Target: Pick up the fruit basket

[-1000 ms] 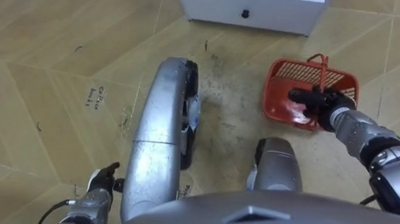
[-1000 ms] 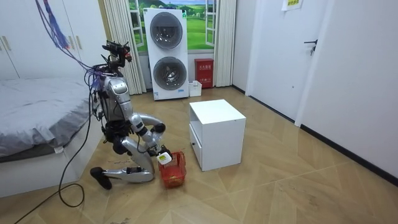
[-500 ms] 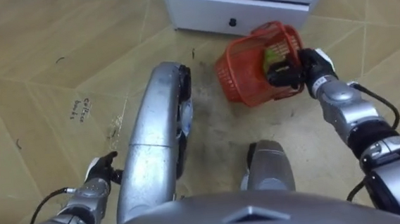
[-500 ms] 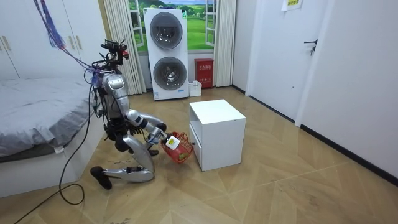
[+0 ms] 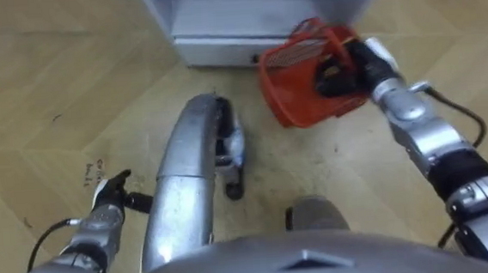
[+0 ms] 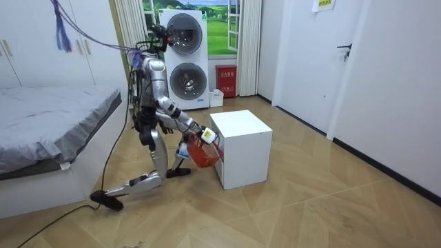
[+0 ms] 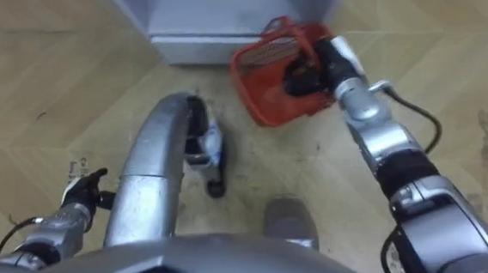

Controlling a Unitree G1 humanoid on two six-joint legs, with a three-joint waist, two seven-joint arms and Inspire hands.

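Left eye view: the right hand (image 5: 343, 71) is closed on the handle of the fruit basket (image 5: 288, 82), fingers curled around it. The basket hangs tilted, just in front of the white cabinet (image 5: 253, 15) and beside its drawer front. The basket is red plastic with lattice walls, a rounded rectangular rim and a thin hoop handle; its contents cannot be determined behind the hand. The cabinet is a smooth, flat-faced white box. The left hand (image 5: 110, 193) hangs low, well apart from the cabinet, fingers loosely extended and holding nothing. Room view: the robot is in a deep lunge beside the cabinet (image 6: 241, 148), with the basket (image 6: 200, 155) clear of the wood-patterned floor (image 6: 310, 207) and close to the cabinet's front corner. Judgement: the lift step is in progress. The next move calls for a firm hold on the handle, a levelled basket, and clearance from the cabinet corner while the body rises. Right eye view: the same grasp appears, with the right hand (image 7: 304, 76) wrapped on the handle above the basket (image 7: 262, 88).
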